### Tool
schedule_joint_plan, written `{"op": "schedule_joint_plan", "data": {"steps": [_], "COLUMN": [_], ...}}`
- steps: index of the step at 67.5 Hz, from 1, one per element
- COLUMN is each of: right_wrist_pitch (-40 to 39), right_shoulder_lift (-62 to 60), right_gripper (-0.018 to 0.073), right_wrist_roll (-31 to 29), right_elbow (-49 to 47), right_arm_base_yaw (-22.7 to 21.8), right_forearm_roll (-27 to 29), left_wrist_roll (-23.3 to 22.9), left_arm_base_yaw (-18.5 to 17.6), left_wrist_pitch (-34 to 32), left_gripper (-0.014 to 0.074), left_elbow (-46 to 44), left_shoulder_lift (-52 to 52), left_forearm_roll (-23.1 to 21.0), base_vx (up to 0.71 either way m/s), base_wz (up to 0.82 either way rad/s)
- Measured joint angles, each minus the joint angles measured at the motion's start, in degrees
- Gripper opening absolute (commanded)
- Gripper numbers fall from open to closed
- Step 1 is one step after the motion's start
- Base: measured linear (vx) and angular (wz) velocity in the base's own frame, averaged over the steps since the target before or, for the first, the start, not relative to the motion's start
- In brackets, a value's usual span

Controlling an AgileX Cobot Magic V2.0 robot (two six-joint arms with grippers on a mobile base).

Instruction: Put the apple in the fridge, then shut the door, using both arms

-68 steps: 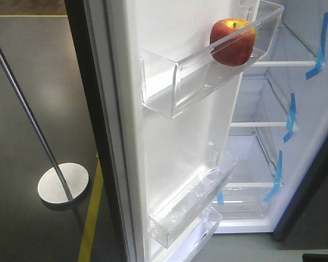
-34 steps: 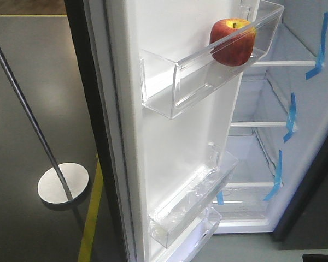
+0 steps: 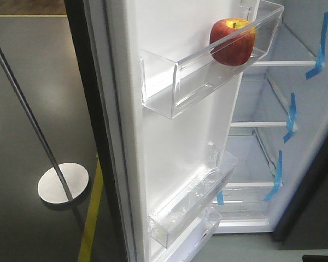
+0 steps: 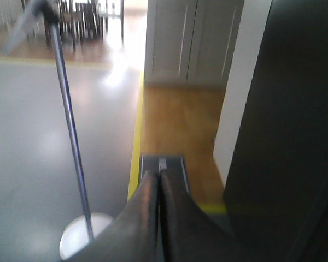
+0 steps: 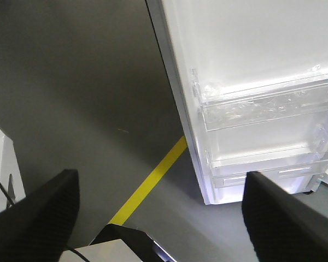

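The red apple (image 3: 232,41) rests in the upper clear bin (image 3: 208,65) of the open door (image 3: 175,136), whose white inner liner faces me. Behind it the fridge (image 3: 295,109) shows its white inside, clear shelves and blue tape strips. My left gripper (image 4: 158,183) is shut and empty, low beside the door's dark outer face (image 4: 284,136). My right gripper (image 5: 161,194) hangs open over the floor, its fingers (image 5: 49,207) wide apart, well short of the door's lower bins (image 5: 268,106). Neither arm shows in the front view.
A thin metal pole (image 3: 27,109) on a round base (image 3: 63,184) stands left of the door. A yellow floor line (image 3: 90,224) runs past the door's foot. A pale grey cabinet (image 4: 191,41) stands at the back of the left wrist view.
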Motion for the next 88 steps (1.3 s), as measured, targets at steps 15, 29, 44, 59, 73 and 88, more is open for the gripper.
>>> {"op": "schedule_joint_plan", "data": {"steps": [15, 29, 44, 59, 73, 88], "right_wrist_pitch": [0.0, 0.0, 0.0, 0.0, 0.0, 0.0], "right_shoulder_lift": [0.0, 0.0, 0.0, 0.0, 0.0, 0.0], "right_gripper": [0.0579, 0.0579, 0.0579, 0.0579, 0.0579, 0.0579], "right_wrist_roll": [0.0, 0.0, 0.0, 0.0, 0.0, 0.0], "right_elbow": [0.0, 0.0, 0.0, 0.0, 0.0, 0.0], "right_arm_base_yaw": [0.0, 0.0, 0.0, 0.0, 0.0, 0.0], "right_forearm_roll": [0.0, 0.0, 0.0, 0.0, 0.0, 0.0], "left_wrist_roll": [3.59, 6.74, 9.63, 16.88, 24.46, 27.89], "left_arm_base_yaw": [0.0, 0.0, -0.06, -3.18, -5.35, -5.7], "left_wrist_pitch": [7.29, 16.22, 21.12, 21.8, 23.38, 25.44], "left_gripper": [-0.0006, -0.0006, -0.0006, -0.0006, -0.0006, -0.0006], "left_elbow": [-10.31, -20.79, -30.83, -38.96, -46.55, -53.4], "left_shoulder_lift": [16.49, 30.48, 43.68, 54.07, 62.49, 70.38], "left_forearm_roll": [0.19, 0.19, -0.02, -4.73, -12.69, -16.71], "base_vx": [0.0, 0.0, 0.0, 0.0, 0.0, 0.0], "base_wz": [0.0, 0.0, 0.0, 0.0, 0.0, 0.0]}}
